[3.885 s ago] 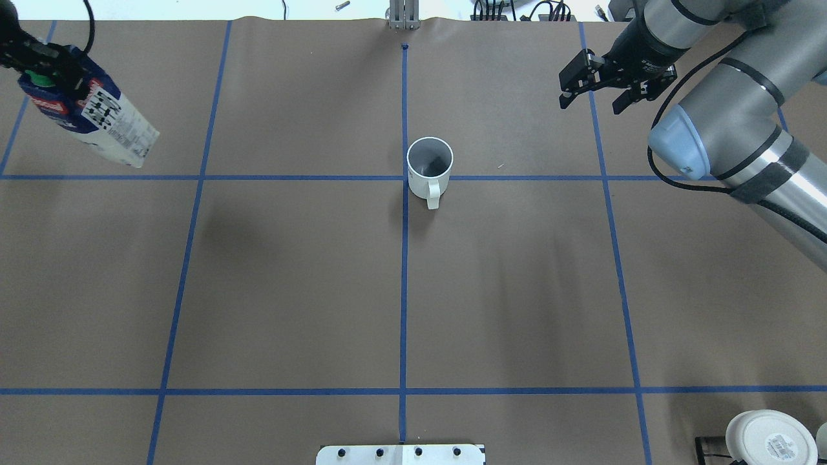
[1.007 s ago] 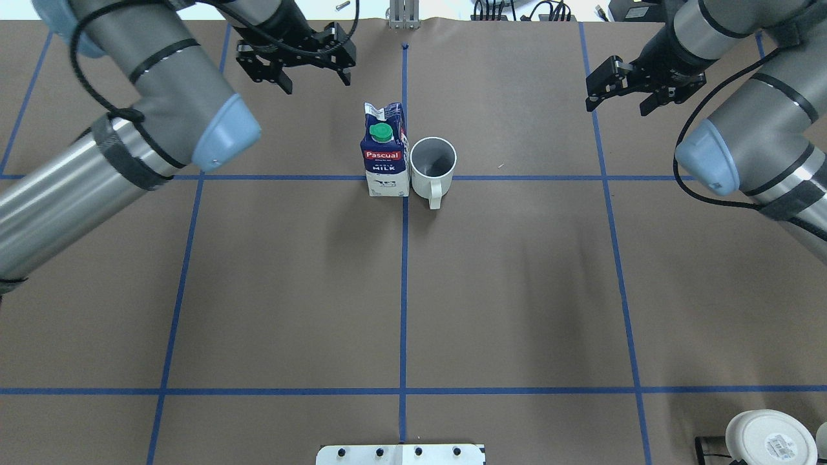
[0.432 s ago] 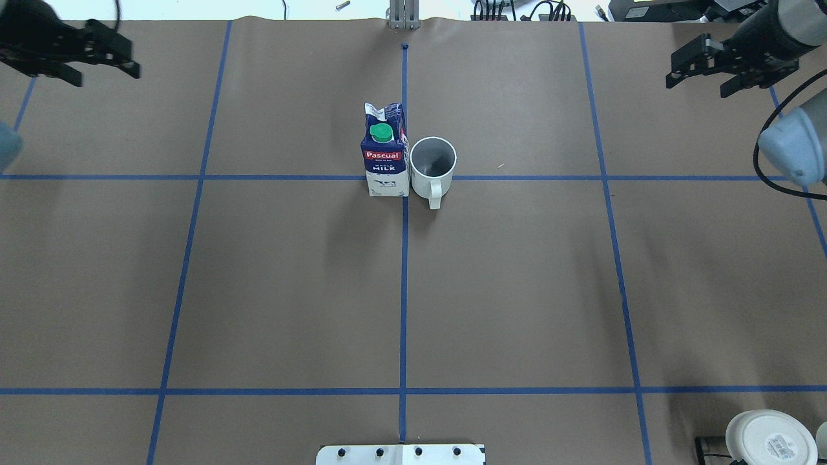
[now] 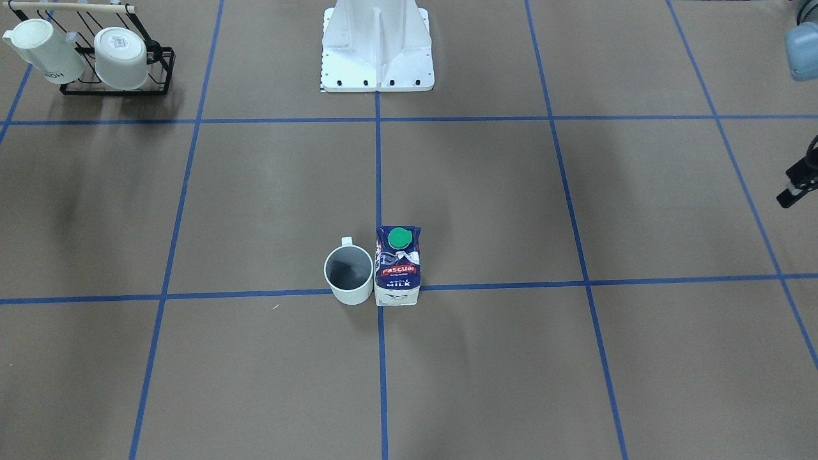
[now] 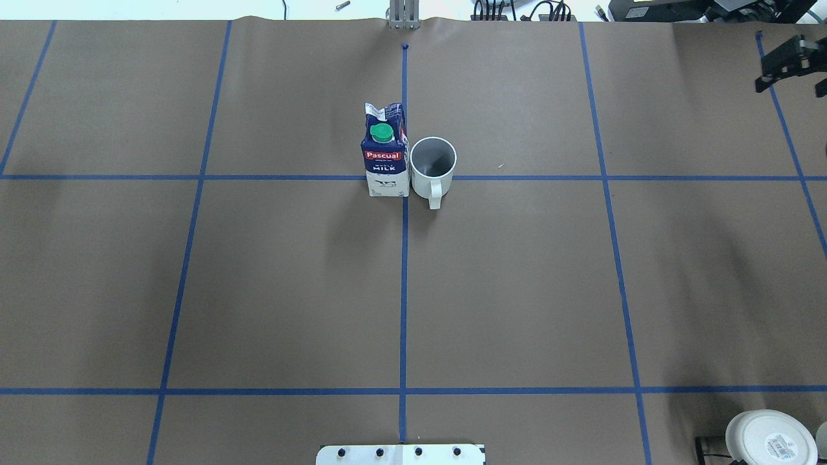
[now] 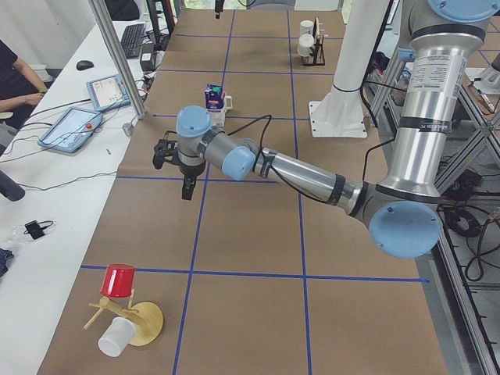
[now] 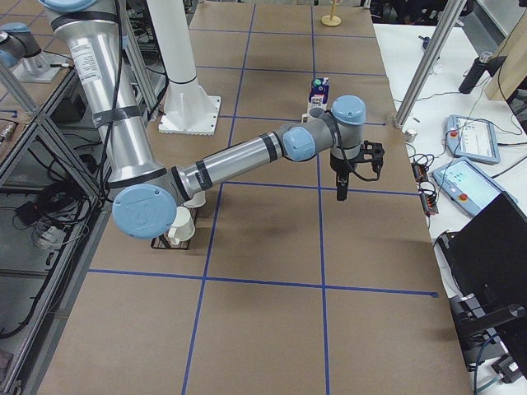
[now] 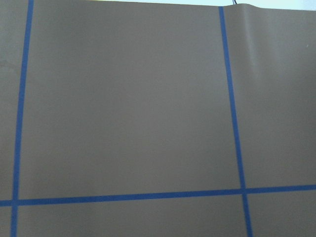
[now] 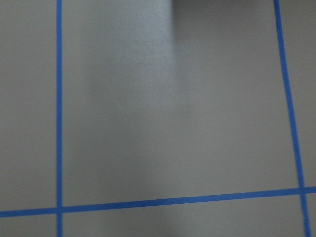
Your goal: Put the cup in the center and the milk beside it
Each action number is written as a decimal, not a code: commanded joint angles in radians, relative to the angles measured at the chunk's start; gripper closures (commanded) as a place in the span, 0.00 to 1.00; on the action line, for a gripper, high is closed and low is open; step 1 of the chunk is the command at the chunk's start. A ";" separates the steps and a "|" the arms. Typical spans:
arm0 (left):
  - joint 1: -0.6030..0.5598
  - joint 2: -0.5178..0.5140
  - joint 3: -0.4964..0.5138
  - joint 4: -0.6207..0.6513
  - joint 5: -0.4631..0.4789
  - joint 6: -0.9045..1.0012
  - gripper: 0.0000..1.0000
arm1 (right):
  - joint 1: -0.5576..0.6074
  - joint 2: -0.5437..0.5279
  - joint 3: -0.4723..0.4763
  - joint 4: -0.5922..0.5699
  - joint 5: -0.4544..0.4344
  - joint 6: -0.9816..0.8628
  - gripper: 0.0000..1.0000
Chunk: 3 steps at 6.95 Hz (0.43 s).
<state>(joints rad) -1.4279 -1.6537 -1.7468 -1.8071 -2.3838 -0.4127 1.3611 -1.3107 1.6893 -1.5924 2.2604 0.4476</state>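
Note:
The plain white cup (image 5: 433,165) stands upright just right of the center crossing, handle toward the robot. The milk carton (image 5: 386,152) stands upright against its left side and covers most of the crossing; the center tape line (image 5: 404,219) runs out below them. Both also show in the front view: the cup (image 4: 349,275) and the milk (image 4: 397,268). My right gripper (image 5: 793,77) is open and empty at the far right edge. My left gripper (image 4: 795,185) is out of the overhead view, far from the carton, with its fingers spread in the left side view (image 6: 173,173).
A black rack (image 4: 115,61) with two white mugs stands near the robot's right corner, also in the overhead view (image 5: 769,439). The robot's white base (image 4: 377,51) sits mid-edge. A wooden stand with a red and a white cup (image 6: 125,312) is at the left end.
The left gripper set the milk upright beside the cup and let go. Both arms then drew back outward; the left has left the overhead view, the right reached its right edge.

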 commanded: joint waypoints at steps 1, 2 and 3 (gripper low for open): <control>-0.055 0.131 0.035 -0.027 -0.002 0.042 0.01 | 0.111 -0.098 -0.032 -0.061 0.065 -0.309 0.00; -0.057 0.165 0.103 -0.034 0.121 0.048 0.01 | 0.153 -0.186 -0.030 -0.054 0.097 -0.420 0.00; -0.060 0.192 0.113 -0.064 0.138 0.096 0.01 | 0.171 -0.217 -0.031 -0.057 0.088 -0.453 0.00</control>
<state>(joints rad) -1.4829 -1.5001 -1.6643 -1.8449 -2.2963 -0.3563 1.4987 -1.4693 1.6603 -1.6471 2.3400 0.0707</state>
